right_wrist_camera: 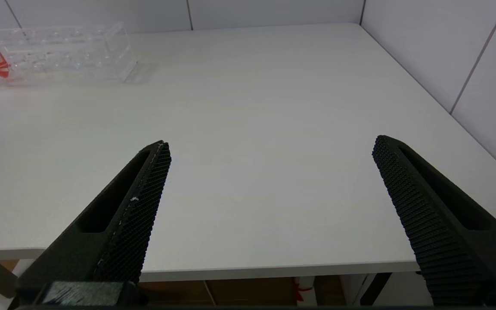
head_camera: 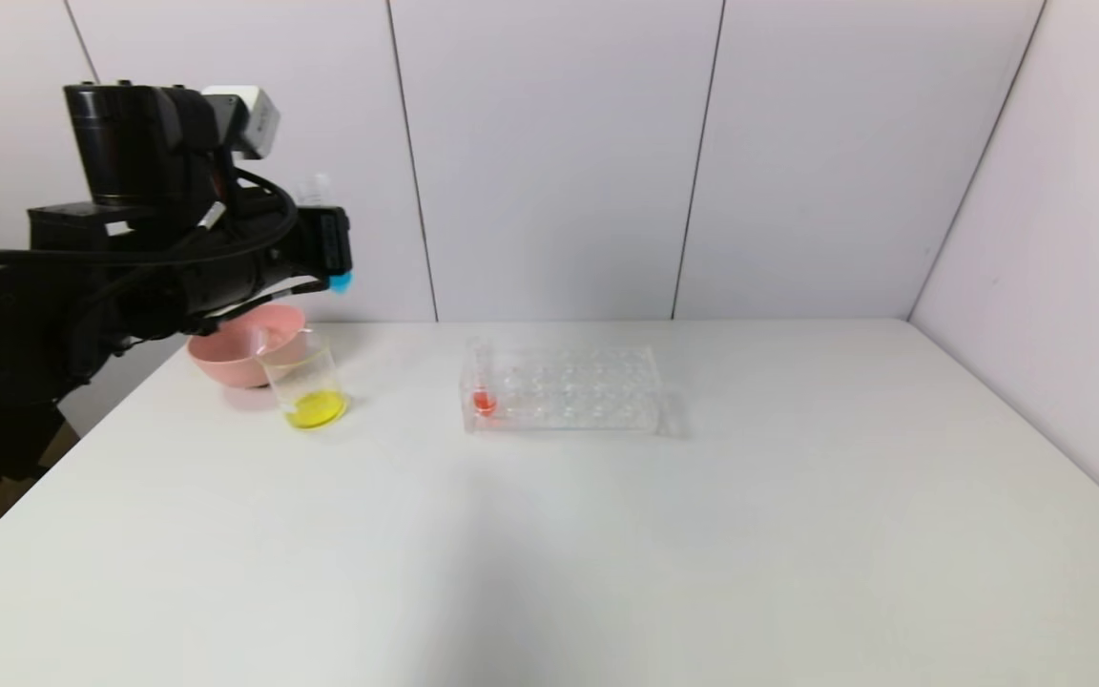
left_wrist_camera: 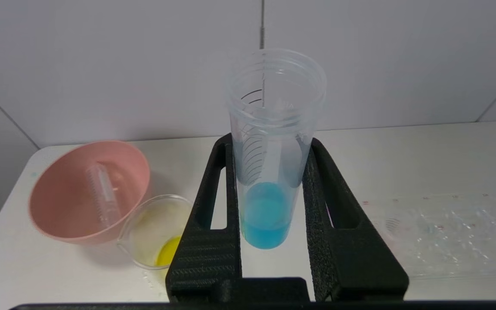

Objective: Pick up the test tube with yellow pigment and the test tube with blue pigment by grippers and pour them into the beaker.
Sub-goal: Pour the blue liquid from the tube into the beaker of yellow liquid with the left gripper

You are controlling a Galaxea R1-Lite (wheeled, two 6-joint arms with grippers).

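My left gripper (head_camera: 325, 246) is shut on the test tube with blue pigment (head_camera: 341, 282), held upright in the air above and just behind the beaker (head_camera: 307, 384). In the left wrist view the tube (left_wrist_camera: 269, 206) sits between the black fingers (left_wrist_camera: 213, 241), its blue liquid at the bottom. The beaker (left_wrist_camera: 155, 234) holds yellow liquid. No tube with a yellow plug shows; an empty clear tube (left_wrist_camera: 103, 196) lies in the pink bowl (left_wrist_camera: 54, 181). My right gripper (right_wrist_camera: 269, 146) is open and empty over the table's near edge.
The pink bowl (head_camera: 237, 355) touches the beaker on its far left side. A clear many-holed rack (head_camera: 573, 386) stands mid-table with a red-tinted tube (head_camera: 483, 391) at its left end; the rack also shows in the right wrist view (right_wrist_camera: 63, 54).
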